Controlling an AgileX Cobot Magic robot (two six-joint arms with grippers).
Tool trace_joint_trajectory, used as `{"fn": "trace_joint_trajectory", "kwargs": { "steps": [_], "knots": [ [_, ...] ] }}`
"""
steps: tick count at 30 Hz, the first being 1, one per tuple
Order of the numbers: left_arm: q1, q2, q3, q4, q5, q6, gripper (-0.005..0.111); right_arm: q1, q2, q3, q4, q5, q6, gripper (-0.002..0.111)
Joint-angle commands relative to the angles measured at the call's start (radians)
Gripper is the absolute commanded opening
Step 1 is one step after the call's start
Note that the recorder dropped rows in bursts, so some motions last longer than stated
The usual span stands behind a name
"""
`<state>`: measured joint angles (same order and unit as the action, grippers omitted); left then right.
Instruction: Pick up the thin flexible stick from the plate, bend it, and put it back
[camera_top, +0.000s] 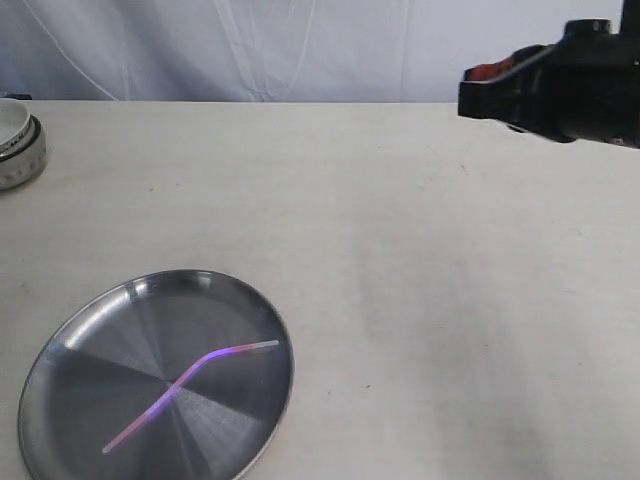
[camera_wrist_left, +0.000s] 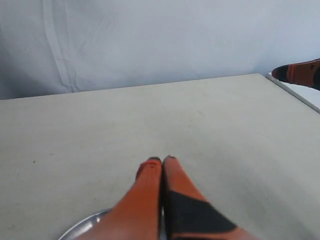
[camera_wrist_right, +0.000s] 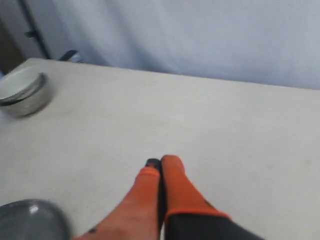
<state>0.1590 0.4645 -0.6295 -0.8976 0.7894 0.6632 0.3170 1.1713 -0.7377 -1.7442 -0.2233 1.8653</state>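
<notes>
A thin flexible stick (camera_top: 190, 382), pink to purple with a pale end, lies bent at an angle on the round steel plate (camera_top: 80, 340) at the front left of the table. Neither gripper touches it. My right gripper (camera_top: 478, 85) hovers high at the back right, far from the plate; in the right wrist view its orange fingers (camera_wrist_right: 161, 164) are pressed together with nothing between them. The left gripper (camera_wrist_left: 162, 160) is also shut and empty, with a sliver of the plate's rim (camera_wrist_left: 82, 226) below it. It is out of the exterior view.
A small white bowl (camera_top: 18, 142) stands at the table's back left edge, also seen in the right wrist view as the bowl (camera_wrist_right: 24, 91). A pale curtain hangs behind the table. The table's right edge (camera_wrist_left: 295, 92) shows in the left wrist view.
</notes>
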Motion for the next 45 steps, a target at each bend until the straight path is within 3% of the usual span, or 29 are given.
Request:
{"fn": "trace_joint_trajectory", "kwargs": {
  "steps": [1,10,17,23,30,39,40,42,45],
  "knots": [
    [-0.001,-0.012,0.005,0.007,0.019,-0.01,0.0,-0.007,-0.056,0.076,0.0,0.232,-0.014,-0.001],
    [-0.001,-0.012,0.005,0.034,0.019,-0.01,0.0,-0.007,-0.123,0.12,0.0,0.004,-0.014,-0.001],
    [-0.001,-0.012,0.005,0.04,0.019,-0.01,0.0,-0.007,-0.123,0.12,0.0,-0.017,-0.017,-0.001],
    [-0.001,-0.012,0.005,0.048,0.017,-0.01,0.0,-0.007,-0.253,0.12,0.058,0.159,0.067,-0.001],
    [-0.001,-0.012,0.005,0.054,0.011,-0.01,0.0,-0.007,-0.698,0.187,0.057,0.459,0.061,-0.001],
    [-0.001,-0.012,0.005,0.054,0.011,-0.01,0.0,-0.007,-0.969,0.343,0.157,0.564,-0.002,-0.001],
    [-0.001,-0.012,0.005,0.054,0.011,-0.01,0.0,-0.007,-0.969,0.362,0.237,0.588,-0.053,-0.001],
    [-0.001,-0.012,0.005,0.06,0.011,-0.01,0.0,-0.007,-0.967,0.389,0.542,0.627,-0.338,-0.001],
    [-0.001,-0.012,0.005,0.06,0.011,-0.01,0.0,-0.007,-0.965,0.404,1.022,0.677,-0.923,-0.001]
  ]
}}
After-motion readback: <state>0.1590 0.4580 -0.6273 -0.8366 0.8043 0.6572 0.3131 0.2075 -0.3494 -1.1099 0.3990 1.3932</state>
